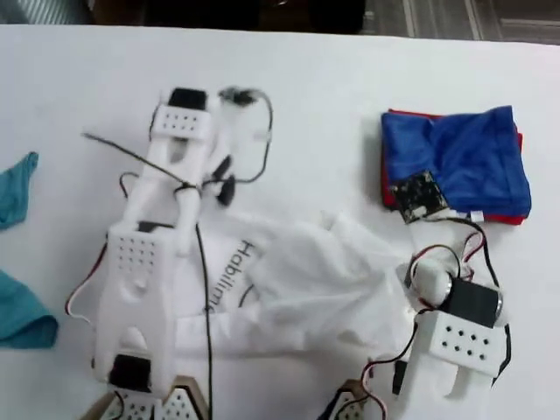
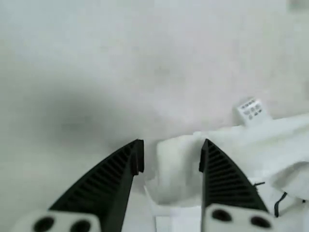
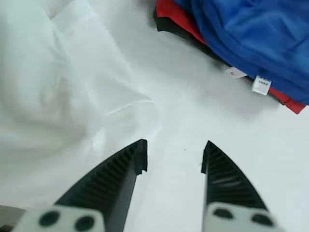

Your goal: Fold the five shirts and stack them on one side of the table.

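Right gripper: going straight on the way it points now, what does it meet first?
Probably the bare table just ahead of the right gripper, which is open. If it skimmed above that, the red shirt, lying under the blue shirt, comes next; depth is unclear.

A white table (image 1: 350, 79) spans the view, with grey floor (image 1: 446, 17) beyond its far edge.

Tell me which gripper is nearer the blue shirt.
Right. The right gripper hangs open over bare table, just short of the blue shirt. The left gripper is far across the table, open astride the white shirt's edge.
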{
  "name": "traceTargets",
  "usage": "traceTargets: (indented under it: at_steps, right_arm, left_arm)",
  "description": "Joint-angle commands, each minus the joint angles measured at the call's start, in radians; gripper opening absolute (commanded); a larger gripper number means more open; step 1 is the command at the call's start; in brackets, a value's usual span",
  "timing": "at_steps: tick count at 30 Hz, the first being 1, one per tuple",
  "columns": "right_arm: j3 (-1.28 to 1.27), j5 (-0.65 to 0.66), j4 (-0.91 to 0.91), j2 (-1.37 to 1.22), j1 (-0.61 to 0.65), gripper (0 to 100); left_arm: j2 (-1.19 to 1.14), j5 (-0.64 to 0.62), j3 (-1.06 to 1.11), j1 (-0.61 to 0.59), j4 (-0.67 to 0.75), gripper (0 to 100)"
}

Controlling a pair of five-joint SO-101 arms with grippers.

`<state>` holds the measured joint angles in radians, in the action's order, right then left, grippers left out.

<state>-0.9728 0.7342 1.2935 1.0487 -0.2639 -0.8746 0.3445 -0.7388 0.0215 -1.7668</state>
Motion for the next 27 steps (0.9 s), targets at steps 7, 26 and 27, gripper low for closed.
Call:
traceTargets:
  at_steps: [7,26,27]
  right_arm:
    - [0.005,0.0,-0.051,-0.018,-0.015,18.8]
    - [-0.064,0.0,-0.13,-0.111,-0.015,18.8]
    - [-0.064,0.0,-0.13,-0.111,-0.015,18.8]
  left_arm:
    - [0.287,0.239,0.495,-0.069,-0.017,21]
    - [0.376,0.397,0.568,-0.141,0.123,21]
    - [0.361,0.414,0.567,-0.129,0.126,21]
